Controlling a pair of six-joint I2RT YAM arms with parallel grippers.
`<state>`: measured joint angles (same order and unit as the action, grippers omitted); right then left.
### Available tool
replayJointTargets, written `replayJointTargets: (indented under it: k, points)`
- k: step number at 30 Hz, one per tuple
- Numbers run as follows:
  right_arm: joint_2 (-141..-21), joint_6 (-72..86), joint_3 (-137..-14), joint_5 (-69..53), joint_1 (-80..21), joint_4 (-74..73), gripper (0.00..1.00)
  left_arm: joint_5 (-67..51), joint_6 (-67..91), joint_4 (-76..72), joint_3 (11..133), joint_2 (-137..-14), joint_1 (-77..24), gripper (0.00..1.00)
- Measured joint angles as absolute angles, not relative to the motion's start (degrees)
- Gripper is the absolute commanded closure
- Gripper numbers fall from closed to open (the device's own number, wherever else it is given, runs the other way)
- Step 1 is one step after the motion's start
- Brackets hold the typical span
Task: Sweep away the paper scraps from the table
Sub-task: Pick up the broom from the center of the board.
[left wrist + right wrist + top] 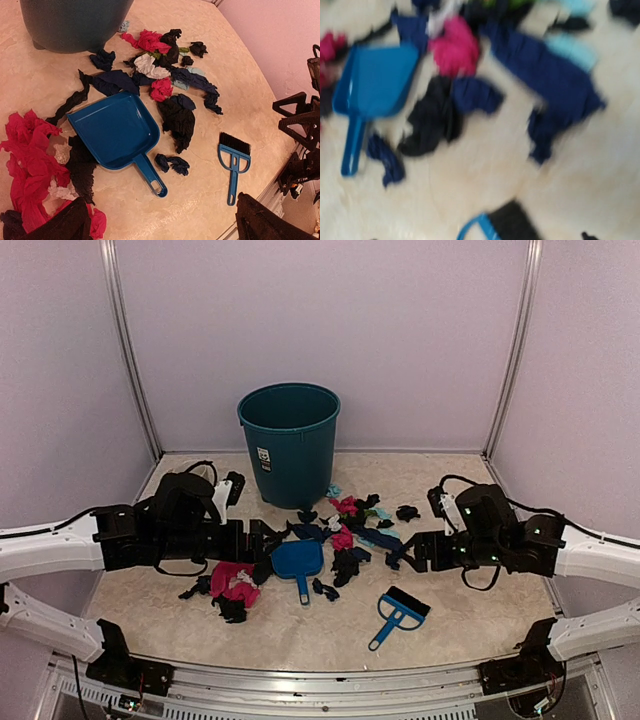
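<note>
Paper scraps [352, 532] in pink, black, dark blue and teal lie in a heap at the middle of the table [470, 625]; the left wrist view shows them too [176, 116]. More pink scraps [236, 585] lie under my left arm. The blue dustpan [298, 561] rests flat between the two heaps, handle toward the front. The blue brush [398, 615] lies front right. My left gripper [266, 540] is open, its fingers [67, 225] wide apart above the pink scraps, left of the dustpan. My right gripper [398, 558] hovers open by the heap's right side, holding nothing; its own view is blurred.
A teal bin [290, 443] stands upright at the back centre, just behind the scraps. Pale lilac walls close in the back and both sides. A metal rail [320, 675] runs along the front edge.
</note>
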<state>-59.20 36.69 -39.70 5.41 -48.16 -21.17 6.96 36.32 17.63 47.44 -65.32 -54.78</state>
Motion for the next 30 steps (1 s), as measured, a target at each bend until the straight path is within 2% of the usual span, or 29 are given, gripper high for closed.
replayJointTargets:
  k: [17,30]
  points:
    - [-75.13,61.6,-42.26,8.88,-66.83,-32.91,0.22,10.83,37.98,17.63,46.68,-67.33,-57.89,0.01]
    - [-82.46,69.91,-44.66,6.13,-70.57,-32.45,0.22,12.12,35.92,18.26,43.31,-62.54,-57.95,0.01]
